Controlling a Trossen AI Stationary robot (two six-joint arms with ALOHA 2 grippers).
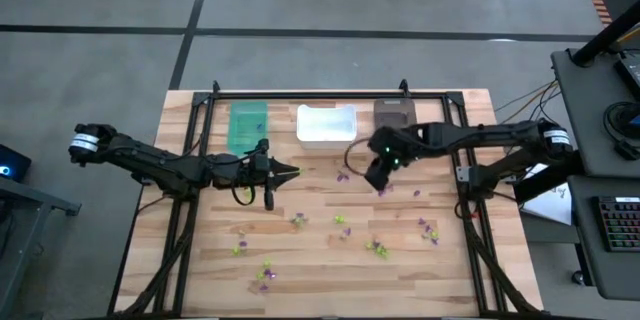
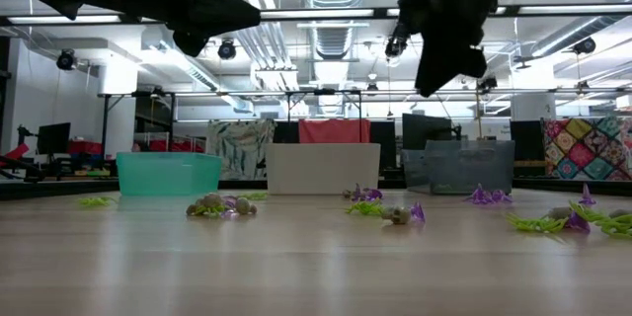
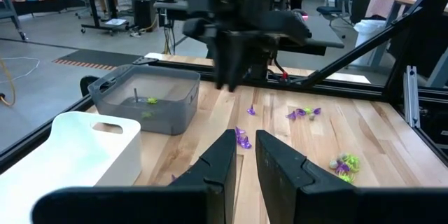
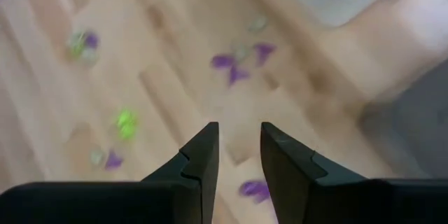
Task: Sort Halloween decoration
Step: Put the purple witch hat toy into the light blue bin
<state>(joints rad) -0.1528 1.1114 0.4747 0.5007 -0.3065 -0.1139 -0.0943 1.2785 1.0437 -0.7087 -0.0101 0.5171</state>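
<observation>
Small purple, lime-green and pale Halloween trinkets (image 1: 340, 220) lie scattered on the wooden table (image 1: 200, 290). One purple trinket (image 3: 243, 138) lies on the table ahead of my left gripper (image 3: 246, 155). That gripper hovers level, pointing toward the table's right, with a narrow gap between its fingers and nothing in it. My right gripper (image 4: 239, 155) hangs above the table near the dark bin (image 1: 393, 115), slanting downward. It is open with nothing between its fingers. More purple trinkets (image 4: 238, 66) lie below it. A green trinket (image 3: 150, 101) rests on the dark bin's floor.
A teal bin (image 1: 248, 125), a white bin (image 1: 326, 123) and the dark bin stand in a row along the far edge. The two grippers face each other over the middle of the table (image 1: 285, 172) (image 1: 378, 175). A dark metal frame (image 1: 330, 95) borders the table.
</observation>
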